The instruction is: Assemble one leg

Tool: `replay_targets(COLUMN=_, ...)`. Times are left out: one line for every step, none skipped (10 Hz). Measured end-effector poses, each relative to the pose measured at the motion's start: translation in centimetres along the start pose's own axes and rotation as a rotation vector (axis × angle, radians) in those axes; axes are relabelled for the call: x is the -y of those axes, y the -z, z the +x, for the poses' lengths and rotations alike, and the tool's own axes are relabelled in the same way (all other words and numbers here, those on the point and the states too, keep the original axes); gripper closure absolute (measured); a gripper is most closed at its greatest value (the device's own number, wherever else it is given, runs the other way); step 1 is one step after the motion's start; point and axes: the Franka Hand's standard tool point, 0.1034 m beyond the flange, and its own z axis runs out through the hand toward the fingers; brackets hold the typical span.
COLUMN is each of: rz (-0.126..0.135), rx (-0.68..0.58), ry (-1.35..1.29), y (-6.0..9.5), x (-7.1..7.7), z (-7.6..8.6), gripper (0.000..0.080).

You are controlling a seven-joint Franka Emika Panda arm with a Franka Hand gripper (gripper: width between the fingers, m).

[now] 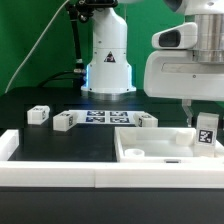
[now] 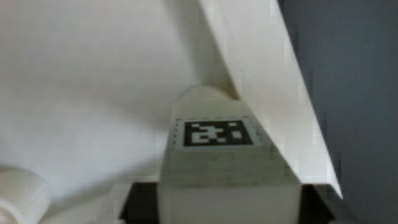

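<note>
My gripper (image 1: 205,118) is shut on a small white leg (image 1: 207,132) with a black-and-white tag on its face, held upright over the right corner of the big white tabletop (image 1: 140,152). In the wrist view the leg (image 2: 221,150) stands between my dark fingers (image 2: 144,200), its tip close to the tabletop's raised edge (image 2: 267,70). Three more legs lie on the black table: one at the exterior view's left (image 1: 38,115), one beside it (image 1: 64,121) and one behind the tabletop (image 1: 147,121).
The marker board (image 1: 105,118) lies flat behind the tabletop. A white rail (image 1: 60,176) runs along the front edge and a white block (image 1: 8,145) stands at the exterior view's left. The arm's base (image 1: 108,60) stands at the back.
</note>
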Motion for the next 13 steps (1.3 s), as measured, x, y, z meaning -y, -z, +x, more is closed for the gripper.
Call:
replay_targets(rz=0.016, rx=-0.002, ry=-0.032, y=-0.01, x=-0.19, z=0.19, gripper=0.0509)
replay_targets(rz=0.038, rx=-0.003, ry=-0.164, y=-0.06, x=-0.17, z=0.2, gripper=0.0509)
replay_targets(rz=0.055, rx=-0.005, ry=-0.301, y=-0.05, x=-0.28, z=0.27, gripper=0.0509)
replay_targets(rz=0.066, rx=-0.001, ry=-0.444, y=-0.05, x=-0.36, z=0.31, gripper=0.0509)
replay_targets(rz=0.077, rx=-0.001, ry=-0.558, y=-0.03, x=-0.35, z=0.43, gripper=0.0509)
replay_targets(rz=0.084, rx=0.001, ry=-0.668, y=-0.05, x=-0.31, z=0.45, gripper=0.0509)
replay_targets(rz=0.097, rx=0.004, ry=-0.825, y=-0.07, x=-0.24, z=0.48, gripper=0.0509)
replay_targets(rz=0.096, rx=0.008, ry=-0.937, y=-0.07, x=-0.17, z=0.43, gripper=0.0509)
replay_targets(rz=0.096, rx=0.009, ry=-1.047, y=-0.08, x=-0.05, z=0.37, gripper=0.0509)
replay_targets(rz=0.101, rx=0.016, ry=-1.183, y=-0.09, x=-0.01, z=0.37, gripper=0.0509)
replay_targets(rz=0.108, rx=0.025, ry=-1.299, y=-0.1, x=-0.04, z=0.42, gripper=0.0509)
replay_targets(rz=0.11, rx=0.03, ry=-1.419, y=-0.1, x=-0.13, z=0.52, gripper=0.0509)
replay_targets(rz=0.111, rx=0.03, ry=-1.452, y=-0.09, x=-0.27, z=0.63, gripper=0.0509)
